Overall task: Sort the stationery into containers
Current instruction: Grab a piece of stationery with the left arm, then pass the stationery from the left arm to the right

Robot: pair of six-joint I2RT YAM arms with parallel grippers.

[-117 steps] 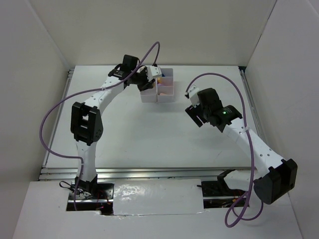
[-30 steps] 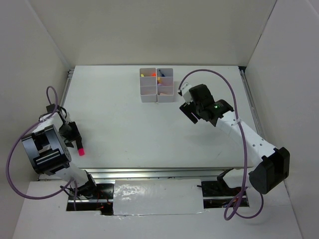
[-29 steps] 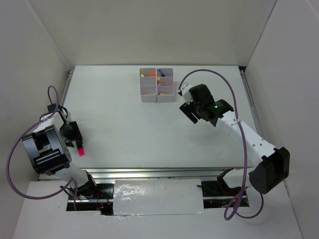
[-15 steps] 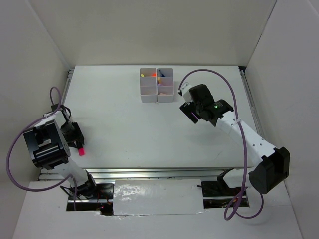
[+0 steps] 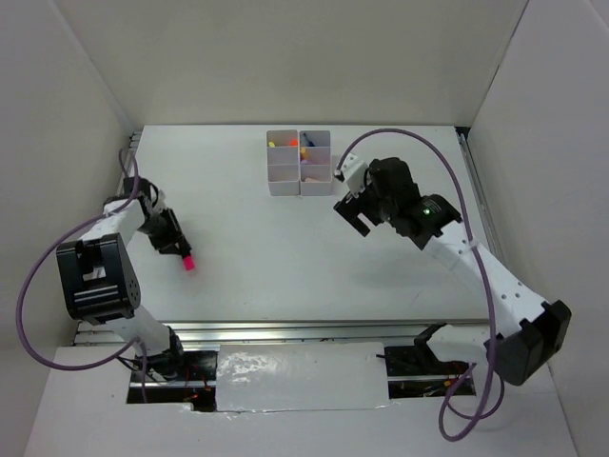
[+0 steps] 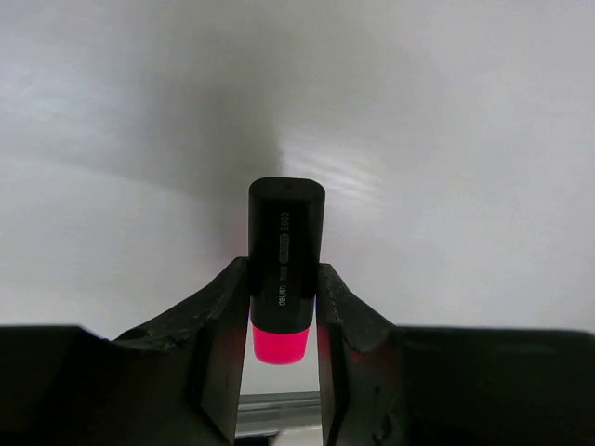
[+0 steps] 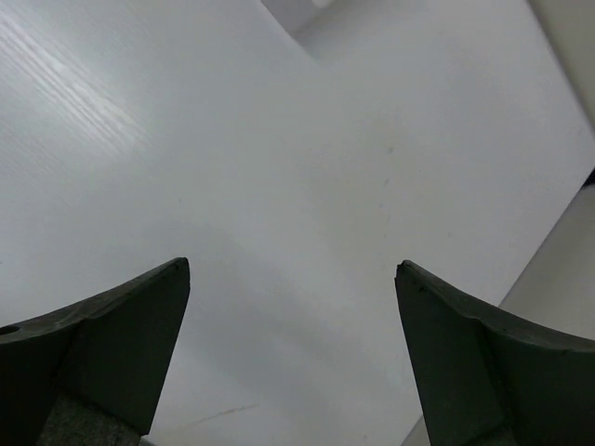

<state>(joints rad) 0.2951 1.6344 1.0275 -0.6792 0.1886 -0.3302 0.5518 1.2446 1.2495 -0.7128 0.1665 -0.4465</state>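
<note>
L gripper [image 6: 282,307] is clamped on pink marker [image 6: 285,243] (black body, pink tip) at 9 o'clock of table [image 5: 285,267]; R gripper [image 5: 348,208] is spread wide, w/ bins [image 5: 284,188] at 12.

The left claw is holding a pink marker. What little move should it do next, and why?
Probably carry the pink marker toward the white bins. The left gripper is clamped on it at the left side of the table, away from the bins at the far edge; the right gripper is open and empty.
</note>
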